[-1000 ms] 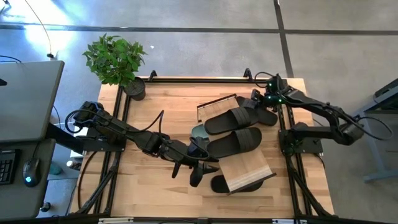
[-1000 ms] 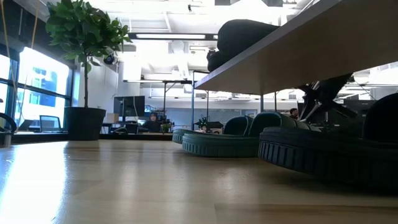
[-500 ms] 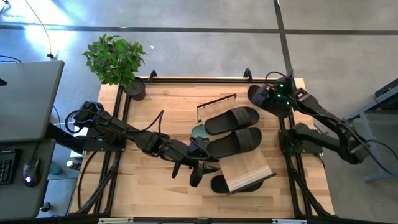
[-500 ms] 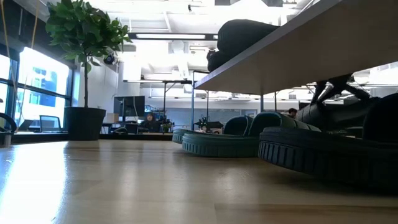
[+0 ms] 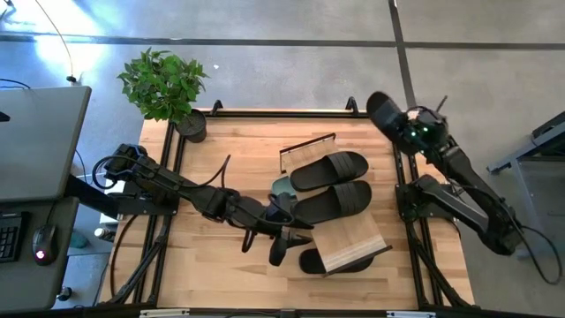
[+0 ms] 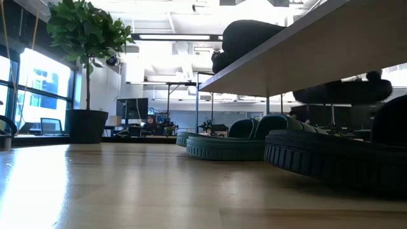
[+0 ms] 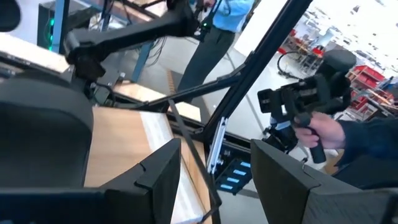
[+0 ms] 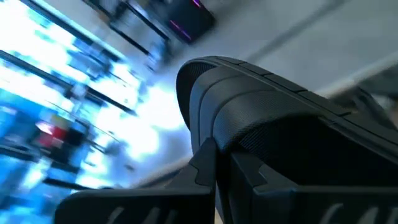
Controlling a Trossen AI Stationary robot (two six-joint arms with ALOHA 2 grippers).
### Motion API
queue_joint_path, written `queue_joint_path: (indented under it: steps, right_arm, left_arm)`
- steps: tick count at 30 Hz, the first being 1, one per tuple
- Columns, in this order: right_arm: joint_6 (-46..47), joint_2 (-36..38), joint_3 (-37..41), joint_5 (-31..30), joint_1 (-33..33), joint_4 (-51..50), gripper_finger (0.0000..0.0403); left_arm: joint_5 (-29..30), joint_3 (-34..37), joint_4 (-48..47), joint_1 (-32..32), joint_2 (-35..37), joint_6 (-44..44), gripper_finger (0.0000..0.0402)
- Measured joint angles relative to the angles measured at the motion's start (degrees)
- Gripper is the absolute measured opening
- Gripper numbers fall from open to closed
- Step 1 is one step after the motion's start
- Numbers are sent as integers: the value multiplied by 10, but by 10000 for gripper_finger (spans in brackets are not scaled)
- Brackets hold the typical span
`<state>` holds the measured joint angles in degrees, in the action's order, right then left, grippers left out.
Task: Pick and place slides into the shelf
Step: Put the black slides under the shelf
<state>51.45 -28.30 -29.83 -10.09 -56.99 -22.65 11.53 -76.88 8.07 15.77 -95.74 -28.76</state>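
Observation:
My right gripper (image 5: 411,132) is shut on a black slide (image 5: 383,111), raised over the table's far right corner; the low view shows that slide (image 6: 343,92) in the air. The shelf (image 5: 353,237) slopes across the table's middle, with two black slides (image 5: 328,168) (image 5: 334,199) lying soles down on its plank. A sage-green slide (image 5: 281,187) peeks out at the shelf's left side, and another black slide (image 5: 311,261) lies partly under its near end. My left gripper (image 5: 267,246) hovers open, left of the shelf's near end, touching nothing. My right gripper holds the black slide near its wide strap (image 8: 267,118); one finger (image 8: 207,163) lies against the strap's edge, and the slide's body hides the rest of the contact. The slide is lifted clear of the table and sticks out from the fingers toward the far left.
A potted plant (image 5: 164,87) stands at the table's far left corner. Black frame rails (image 5: 408,190) run along the table's sides. Bare wood (image 5: 221,159) lies left of the shelf. A person's hand with a device (image 7: 311,109) shows beyond the table.
My right gripper has carried the black slide up from beside the shelf's far end and away toward the table's far right corner, turning as it rose. The slide is now lifted clear. The slides on the shelf have stayed put.

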Motion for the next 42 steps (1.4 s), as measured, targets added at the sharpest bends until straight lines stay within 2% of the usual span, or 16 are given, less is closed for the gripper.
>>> queue_joint_path:
  steps: [4, 10, 13, 18, 21, 23, 26, 31, 34, 36, 39, 42]
  right_arm:
    - [15, 33, 0, 15, 0, 66, 0]
    - [65, 66, 0, 77, 0, 213, 0]
    - [107, 78, -1, 103, 0, 317, 0]
    - [192, 92, -2, 144, 0, 465, 0]
    - [235, 93, -2, 166, 0, 539, 0]
    - [258, 93, -9, 177, 0, 564, 0]
    - [268, 92, -38, 193, 0, 564, 0]
    - [286, 75, -102, 214, 0, 564, 0]
    - [314, 58, -138, 232, 0, 565, 0]
    - [344, 43, -155, 252, 0, 564, 0]
    - [371, 20, -174, 277, 0, 564, 0]
    - [375, 2, -182, 274, 0, 570, 0]
  left_arm:
    - [0, 0, 19, 0, 0, 16, 177]
    - [11, 0, 43, -1, 0, 36, 177]
    - [44, 0, 66, -1, 0, 52, 177]
    - [162, 0, 92, -8, 0, 64, 177]
    - [200, 0, 90, -28, 0, 43, 177]
    - [192, 0, 91, -48, 0, 6, 177]
    - [137, 0, 92, -81, 0, -53, 177]
    - [86, 0, 223, -113, -33, -90, 177]
    - [94, 0, 273, -126, -46, -47, 177]
    - [114, -1, 310, -129, -59, 39, 177]
    - [194, -8, 352, -125, -78, 196, 177]
    - [247, -26, 386, -123, -104, 241, 177]
